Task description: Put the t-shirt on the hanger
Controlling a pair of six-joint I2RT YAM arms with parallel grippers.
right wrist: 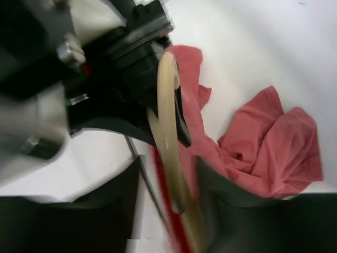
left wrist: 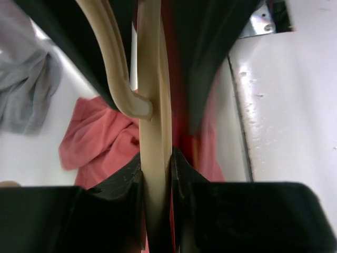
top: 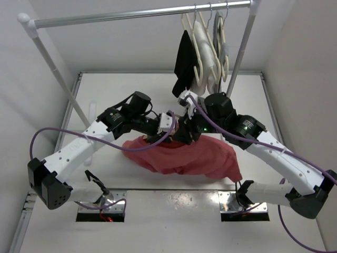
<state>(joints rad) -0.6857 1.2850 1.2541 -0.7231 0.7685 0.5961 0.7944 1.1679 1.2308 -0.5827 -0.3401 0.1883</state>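
The left end effector (left wrist: 156,176) is clamped on the hanger (left wrist: 151,79): in the left wrist view its two dark fingers pinch the peach-beige bar from either side, with the curved hook branching off just above the grip. The right end effector (right wrist: 168,176) has its fingers apart. They straddle the same hanger, and a strip of white tabletop (top: 174,211) shows between one finger and the bar, so it does not look clamped, though that view is blurred. From above, both arms meet over the middle of the tabletop, right at the far edge of the t-shirt (top: 184,155).

The t-shirt is loose and crumpled, spread toward the right arm's side, with its upper part lifted up to the grippers. A streak of red runs alongside the hanger bar in both wrist views. I judge that some fabric at the shirt's edge is being worked against the hanger there, but the blur hides whether the bar is inside the neck opening or only beside it.

The task looks early to midway: the hanger is in hand and brought to the garment, while neither shoulder is visibly seated on the frame though the upper part of the shirt is lifted. Threading both hanger arms through is left to do.

A grey garment (left wrist: 23,95) lies off to one side, and a black garment (top: 184,58) and cream-white hangers (top: 202,47) hang on the rail (top: 131,15) behind
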